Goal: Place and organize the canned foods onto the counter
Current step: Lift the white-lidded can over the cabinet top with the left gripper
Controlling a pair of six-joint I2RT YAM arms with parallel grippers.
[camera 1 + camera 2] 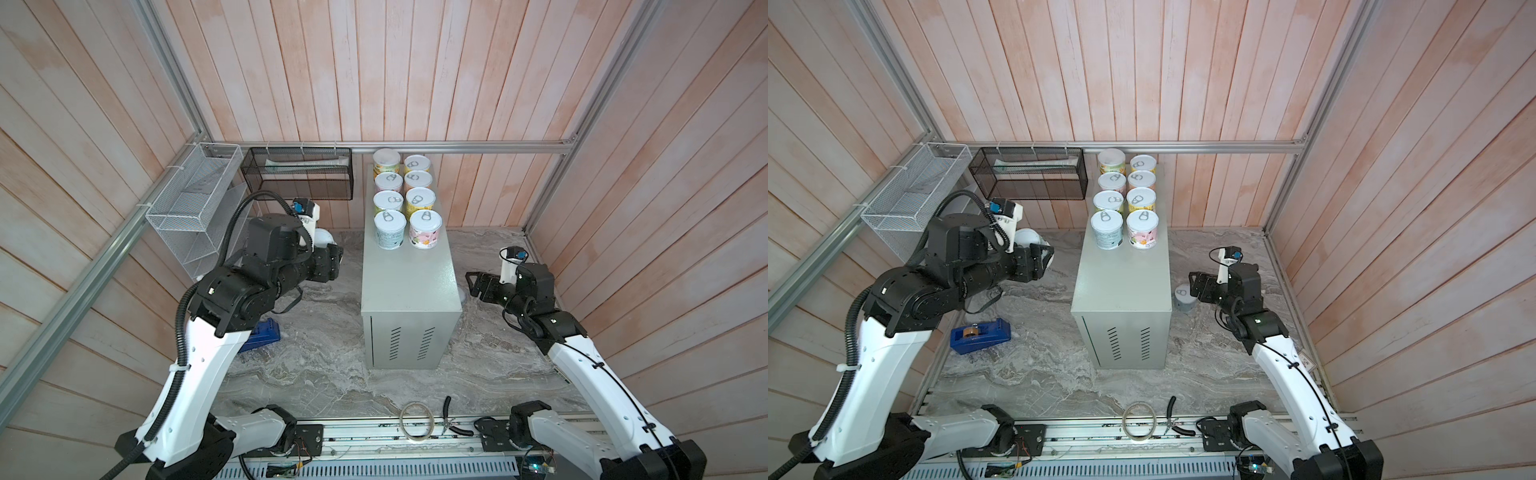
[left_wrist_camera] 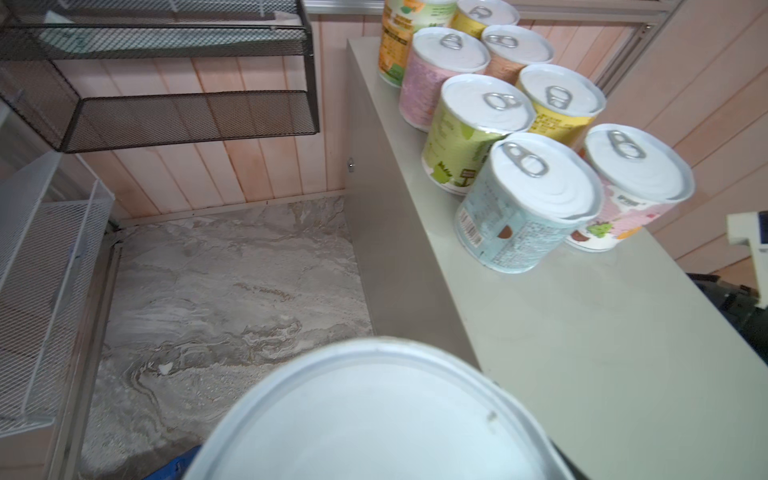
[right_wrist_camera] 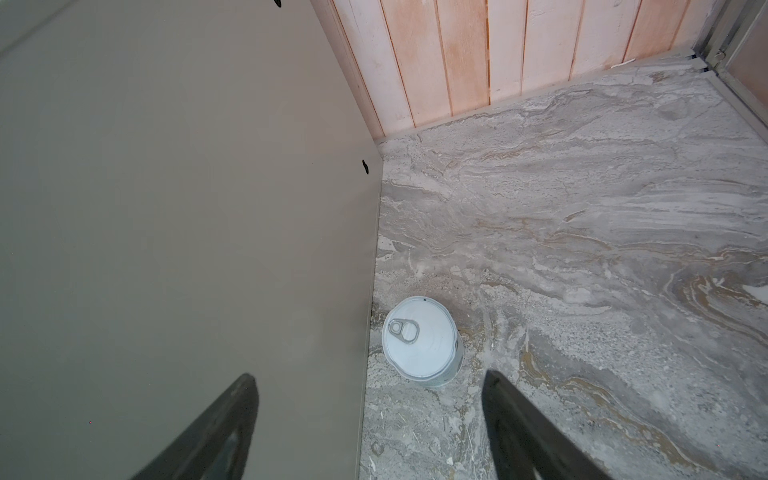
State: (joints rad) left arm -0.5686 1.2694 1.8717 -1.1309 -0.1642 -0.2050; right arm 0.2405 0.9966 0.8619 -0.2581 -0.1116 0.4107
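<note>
Eight cans (image 1: 390,200) stood paired on the counter (image 1: 409,286), upper centre of frame. Left gripper (image 1: 1047,256): jaws clamped on a ninth can (image 2: 374,415). Right gripper (image 3: 370,376): jaws wide over a tenth can (image 3: 419,343), lower centre, on marble (image 3: 582,208).

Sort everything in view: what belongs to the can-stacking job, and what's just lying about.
Job: grey cabinet; cans on its top; held can; lone can on the marble.
Lying about: blue tape dispenser; tape roll; pliers; black mesh basket; white wire basket.
</note>
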